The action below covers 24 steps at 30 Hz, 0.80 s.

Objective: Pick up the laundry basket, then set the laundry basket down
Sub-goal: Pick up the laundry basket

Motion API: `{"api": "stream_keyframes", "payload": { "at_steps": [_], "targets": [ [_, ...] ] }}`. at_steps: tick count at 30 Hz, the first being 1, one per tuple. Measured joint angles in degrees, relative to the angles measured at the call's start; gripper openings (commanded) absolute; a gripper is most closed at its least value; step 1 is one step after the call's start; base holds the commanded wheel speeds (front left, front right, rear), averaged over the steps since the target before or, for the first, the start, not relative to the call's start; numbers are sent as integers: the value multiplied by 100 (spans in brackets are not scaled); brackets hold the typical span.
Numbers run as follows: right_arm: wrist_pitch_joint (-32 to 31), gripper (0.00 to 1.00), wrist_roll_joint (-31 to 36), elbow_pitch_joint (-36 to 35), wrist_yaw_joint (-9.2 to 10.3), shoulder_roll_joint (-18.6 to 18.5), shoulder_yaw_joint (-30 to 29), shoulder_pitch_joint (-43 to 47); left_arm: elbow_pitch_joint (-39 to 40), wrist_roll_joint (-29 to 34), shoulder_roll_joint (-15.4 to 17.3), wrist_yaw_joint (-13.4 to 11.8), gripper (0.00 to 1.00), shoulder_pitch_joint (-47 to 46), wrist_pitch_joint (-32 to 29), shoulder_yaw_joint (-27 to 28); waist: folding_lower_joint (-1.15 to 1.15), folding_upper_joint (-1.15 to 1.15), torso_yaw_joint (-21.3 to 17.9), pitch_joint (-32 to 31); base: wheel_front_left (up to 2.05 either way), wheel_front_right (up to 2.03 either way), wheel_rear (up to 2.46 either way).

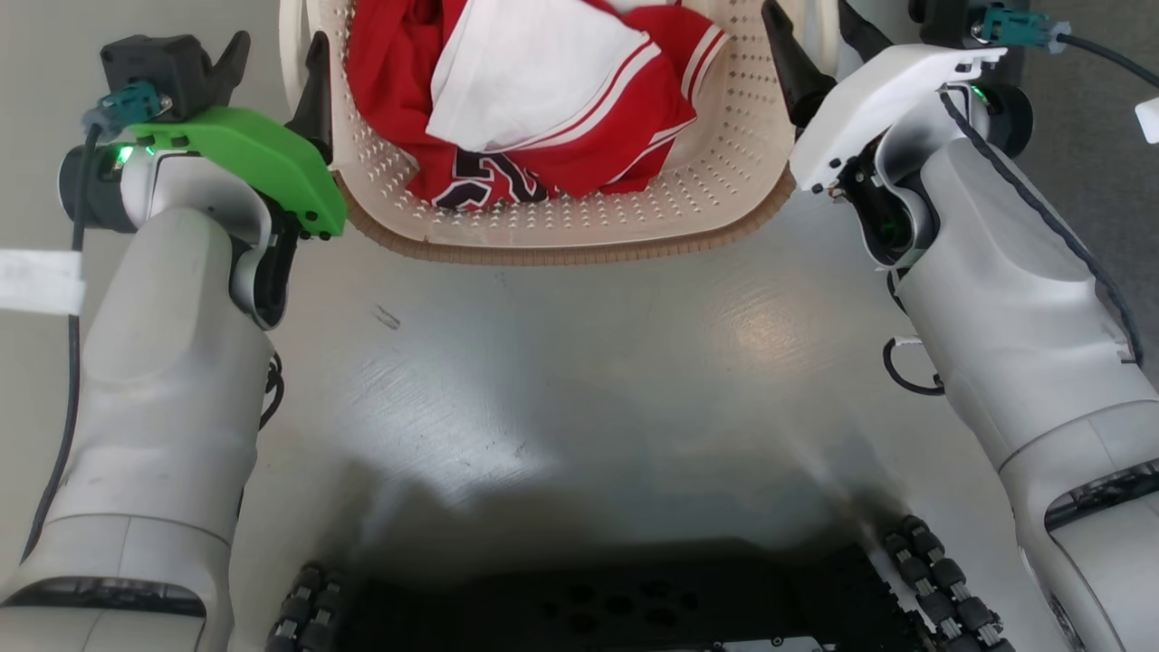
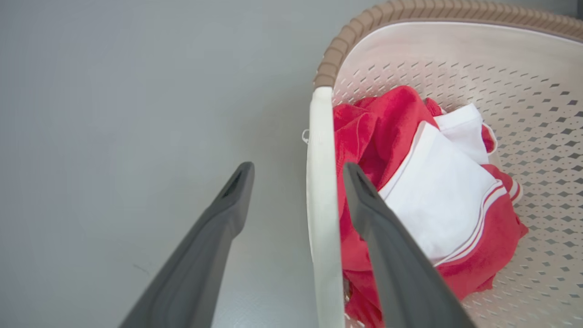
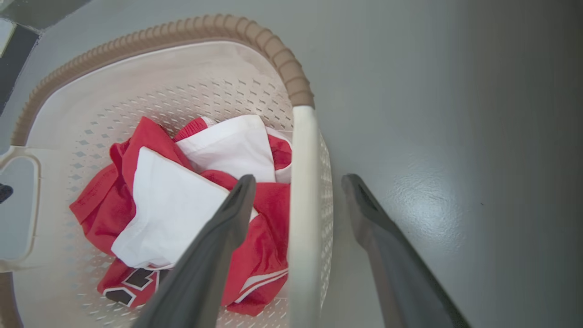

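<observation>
The laundry basket (image 1: 561, 246), cream and perforated with a brown woven-look rim, stands on the grey floor at the top centre of the head view. Red and white clothes (image 1: 543, 91) lie inside. My left gripper (image 1: 276, 72) is open at the basket's left side. In the left wrist view the left gripper (image 2: 297, 175) straddles the white handle (image 2: 321, 218), one finger inside over the clothes and one outside. My right gripper (image 1: 824, 45) is open at the right side. In the right wrist view the right gripper (image 3: 299, 182) straddles the other white handle (image 3: 303, 237) the same way.
My dark wheeled base (image 1: 598, 607) sits at the bottom of the head view, with bare grey floor (image 1: 579, 380) between it and the basket. A white strip (image 1: 36, 281) lies at the far left. Darker flooring (image 1: 1087, 136) borders the upper right.
</observation>
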<state>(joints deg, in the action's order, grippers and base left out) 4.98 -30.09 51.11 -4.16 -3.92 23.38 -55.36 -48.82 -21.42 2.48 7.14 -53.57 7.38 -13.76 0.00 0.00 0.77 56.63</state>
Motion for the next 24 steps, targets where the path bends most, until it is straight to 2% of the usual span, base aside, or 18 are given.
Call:
{"api": "stream_keyframes", "payload": {
  "at_steps": [10,24],
  "targets": [
    [1,100,-261,220,-3,-2,246,-281,-156,-331,-93,1,100,-288,-87,-456,0,0,52,266,0,0,0],
    [112,100,-545,491,-2,-7,541,-432,-455,-666,-103,2,100,-409,-77,-723,0,0,75,358,0,0,0]
  ]
}}
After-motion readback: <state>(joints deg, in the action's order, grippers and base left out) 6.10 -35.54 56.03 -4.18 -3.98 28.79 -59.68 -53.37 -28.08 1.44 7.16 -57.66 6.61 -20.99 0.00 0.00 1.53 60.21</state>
